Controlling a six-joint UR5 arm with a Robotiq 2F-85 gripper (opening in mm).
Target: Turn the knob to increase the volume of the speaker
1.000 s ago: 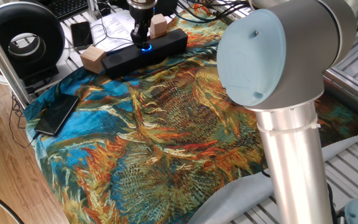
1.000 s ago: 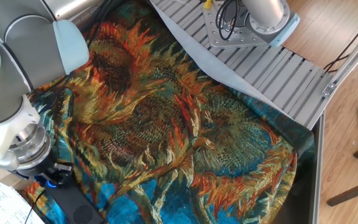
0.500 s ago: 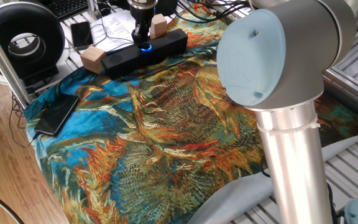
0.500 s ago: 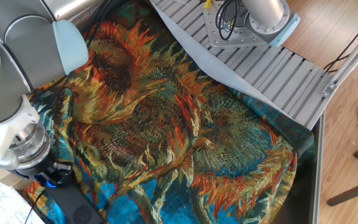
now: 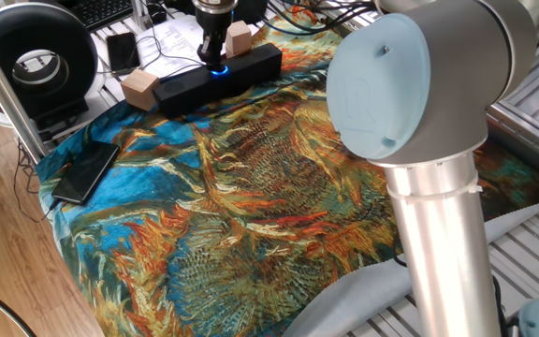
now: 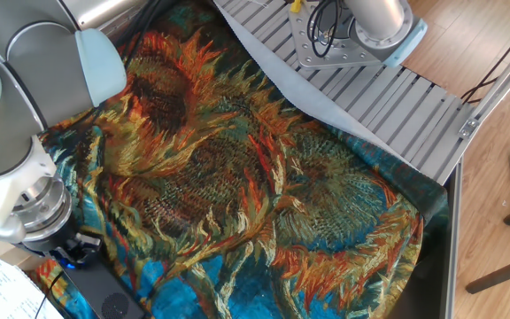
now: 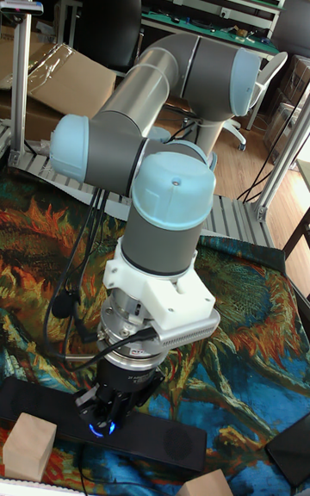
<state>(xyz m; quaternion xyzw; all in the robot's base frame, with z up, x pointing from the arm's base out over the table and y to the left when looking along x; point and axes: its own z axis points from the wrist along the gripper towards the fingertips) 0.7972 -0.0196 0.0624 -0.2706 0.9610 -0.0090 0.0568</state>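
Observation:
The speaker [image 5: 251, 65] is a long black bar lying at the far edge of the sunflower cloth, with a tan wooden block at each end. Its knob [image 5: 218, 71] glows blue on the top face. My gripper [image 5: 214, 58] comes straight down onto the knob, and the fingers are closed around it. In the tall fixed view the gripper [image 7: 105, 421] hides most of the knob [image 7: 101, 429], leaving only the blue ring showing on the speaker [image 7: 172, 443]. In the other fixed view the blue glow of the knob [image 6: 67, 259] shows under the gripper [image 6: 76, 251] at the lower left.
A flat black smartphone [image 5: 85, 171] lies on the cloth's left edge. A big round black ring device [image 5: 36, 54] stands at the back left, with papers and cables behind the speaker. The wooden blocks [image 7: 27, 447] flank the bar. The arm's large elbow [image 5: 410, 84] fills the near right.
The gripper has twisted slightly on the knob. Its place over the speaker is the same, and the speaker has not shifted.

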